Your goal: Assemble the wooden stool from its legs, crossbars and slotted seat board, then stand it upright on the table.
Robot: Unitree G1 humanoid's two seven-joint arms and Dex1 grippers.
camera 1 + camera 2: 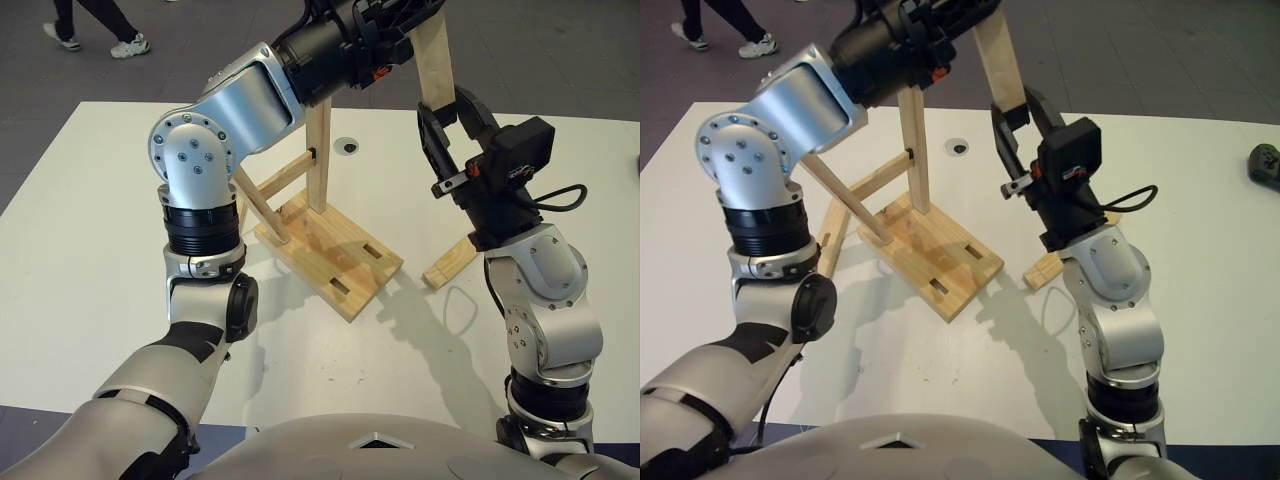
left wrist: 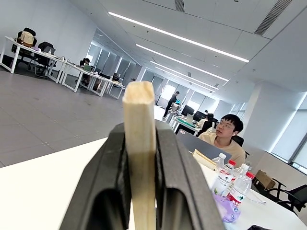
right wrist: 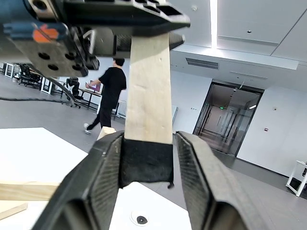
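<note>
Left gripper (image 2: pixel 139 128) is clamping a loose leg (image 3: pixel 148 86); right gripper (image 3: pixel 147 139) is bracketing it, grip unclear. Below them, seat board (image 1: pixel 330 255) is carrying two legs.

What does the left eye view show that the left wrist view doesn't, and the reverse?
Left eye view: the slotted seat board flat on the table, an upright leg standing on it, a crossbar joining that to a slanted leg, a loose piece by the right arm, and the right tool at the held leg's lower end.
Left wrist view: the held leg's end face, and bottles on a desk behind.
Both: the left tool, the held leg, and the table.
</note>
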